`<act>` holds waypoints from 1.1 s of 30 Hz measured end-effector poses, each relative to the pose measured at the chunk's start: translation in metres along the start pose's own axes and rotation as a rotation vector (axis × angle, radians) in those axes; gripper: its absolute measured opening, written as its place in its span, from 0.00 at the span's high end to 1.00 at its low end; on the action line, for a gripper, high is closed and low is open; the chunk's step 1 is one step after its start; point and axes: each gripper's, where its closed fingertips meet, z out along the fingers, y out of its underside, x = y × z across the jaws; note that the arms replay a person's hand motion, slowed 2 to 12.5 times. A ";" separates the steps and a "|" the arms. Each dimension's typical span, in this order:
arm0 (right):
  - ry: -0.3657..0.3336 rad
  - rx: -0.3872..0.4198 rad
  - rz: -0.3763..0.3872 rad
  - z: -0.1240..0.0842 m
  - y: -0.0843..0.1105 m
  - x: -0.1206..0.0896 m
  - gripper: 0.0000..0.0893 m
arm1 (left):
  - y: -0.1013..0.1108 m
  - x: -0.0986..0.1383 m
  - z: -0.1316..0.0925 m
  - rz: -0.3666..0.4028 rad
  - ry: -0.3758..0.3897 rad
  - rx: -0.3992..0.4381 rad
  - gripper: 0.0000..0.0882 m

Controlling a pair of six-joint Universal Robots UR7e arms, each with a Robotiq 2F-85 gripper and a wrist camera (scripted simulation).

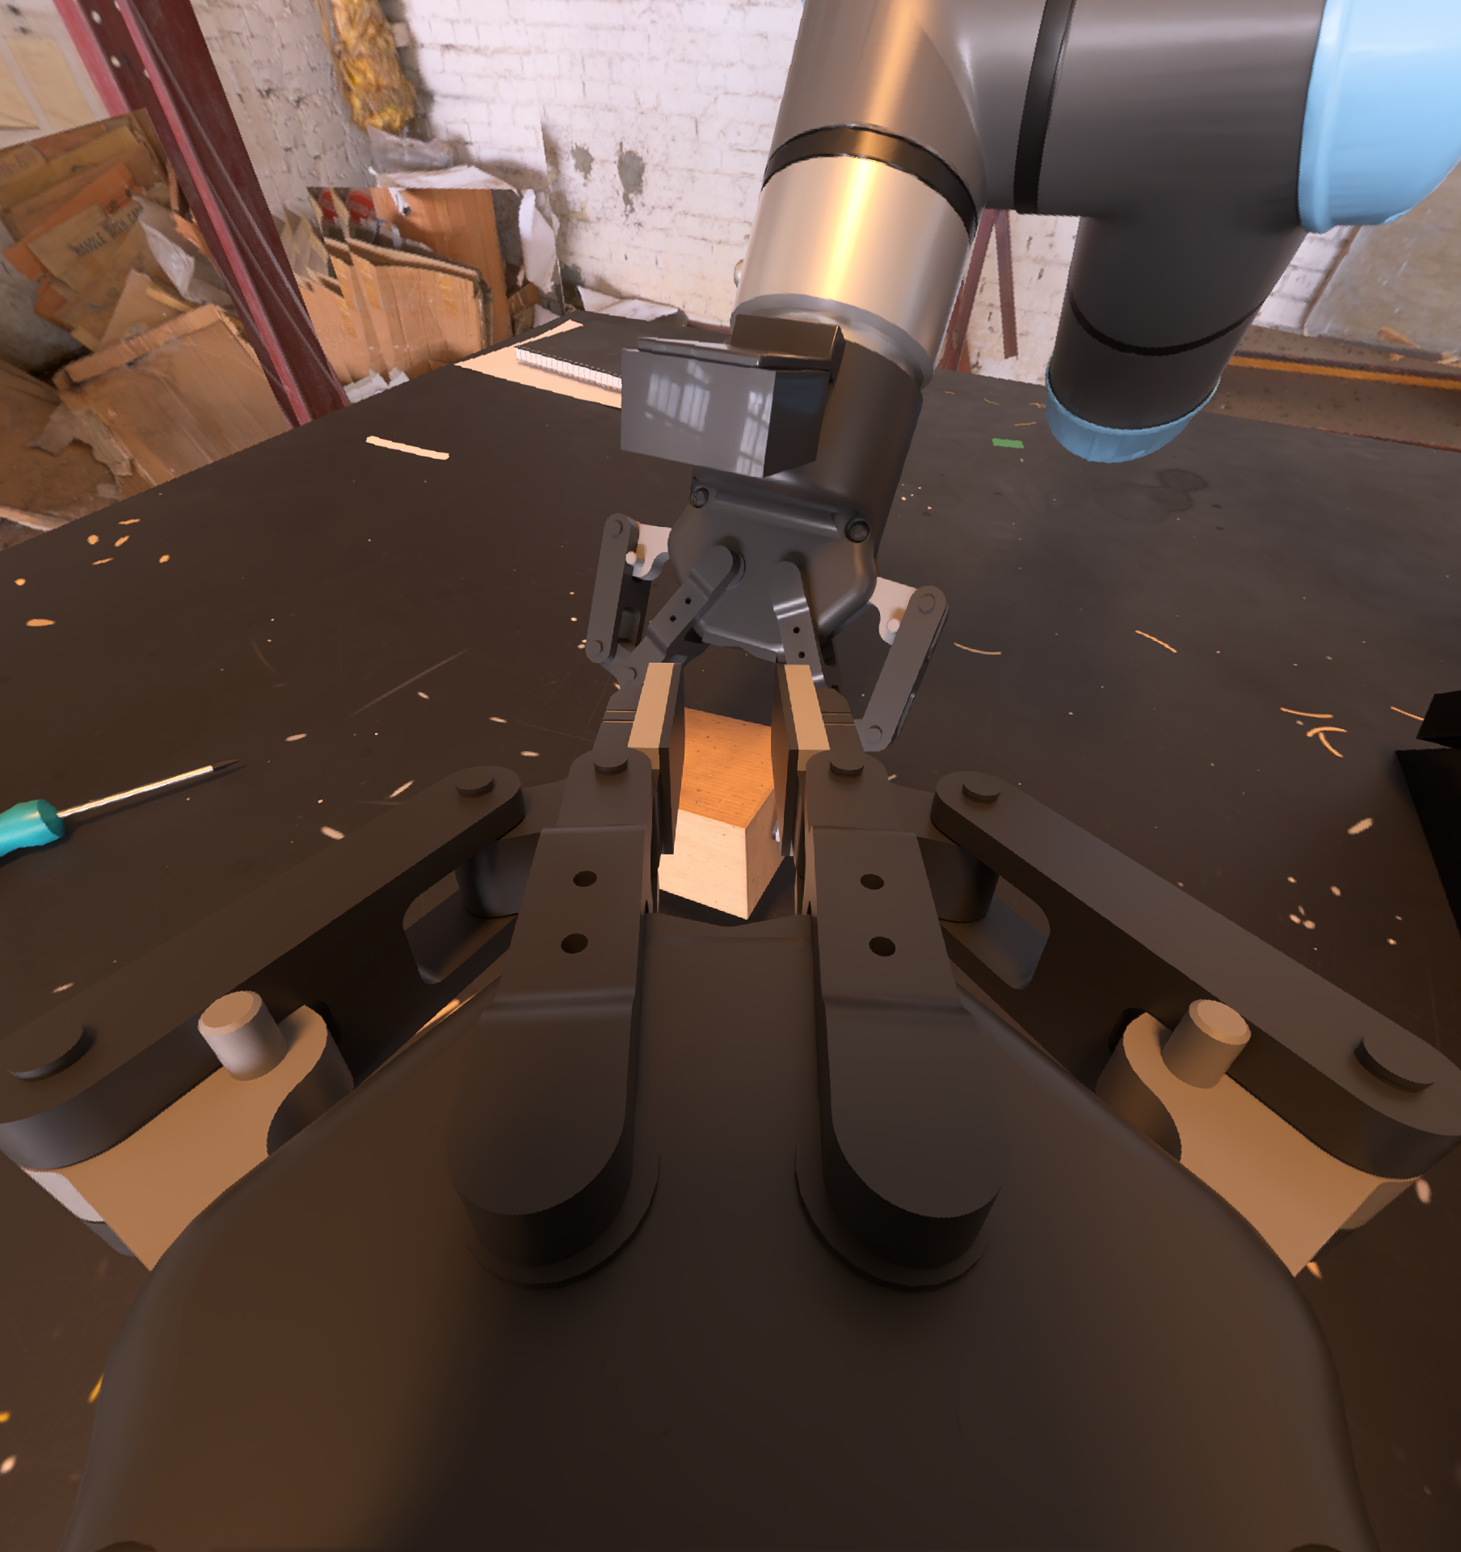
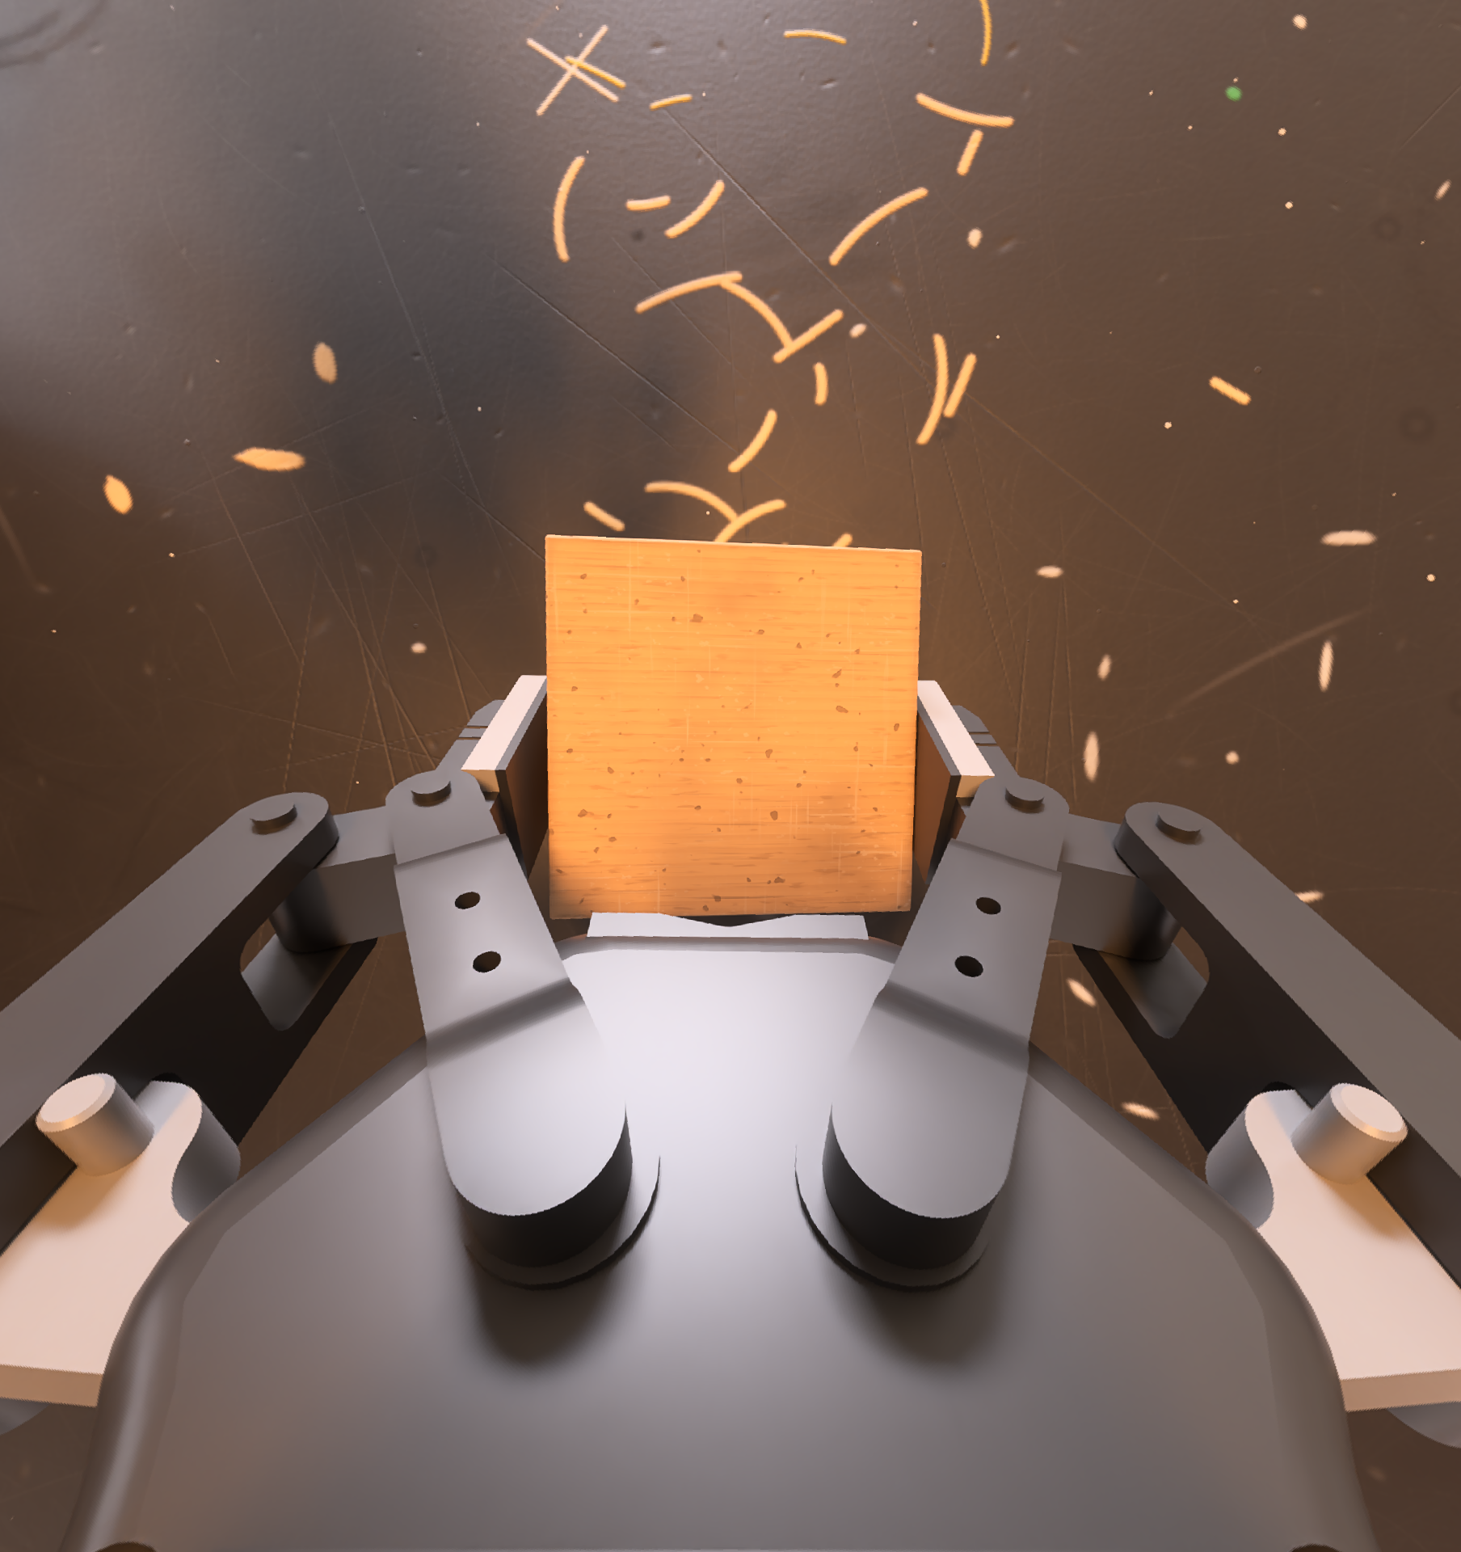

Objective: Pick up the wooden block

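The wooden block (image 2: 731, 722) is a pale orange cube. In the right wrist view my right gripper (image 2: 729, 747) is shut on it, with a pad on each side face. The dark table (image 2: 290, 252) lies below. In the left wrist view the right arm (image 1: 853, 235) reaches down over the block (image 1: 723, 806), which shows corner-on through the gap of my left gripper (image 1: 727, 726). The left fingers stand close together with only a narrow gap. The block sits beyond their tips, and they hide its sides.
A screwdriver (image 1: 18, 827) with a teal collar lies at the left on the scratched dark table (image 1: 290, 630). A spiral notebook (image 1: 555, 361) lies at the far edge. A black object (image 1: 1457, 840) stands at the right edge. Cardboard (image 1: 123, 336) is piled beyond the table.
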 end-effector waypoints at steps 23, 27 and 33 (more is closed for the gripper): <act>-0.054 0.031 0.020 -0.009 -0.005 -0.008 0.25 | 0.001 0.000 0.001 0.011 -0.008 -0.010 0.78; -0.062 0.034 0.023 -0.009 -0.005 -0.009 0.25 | 0.002 0.000 0.001 0.010 -0.007 -0.011 0.78; -0.077 0.015 0.032 -0.007 -0.001 -0.011 0.25 | 0.002 0.000 0.001 0.011 -0.006 -0.014 0.78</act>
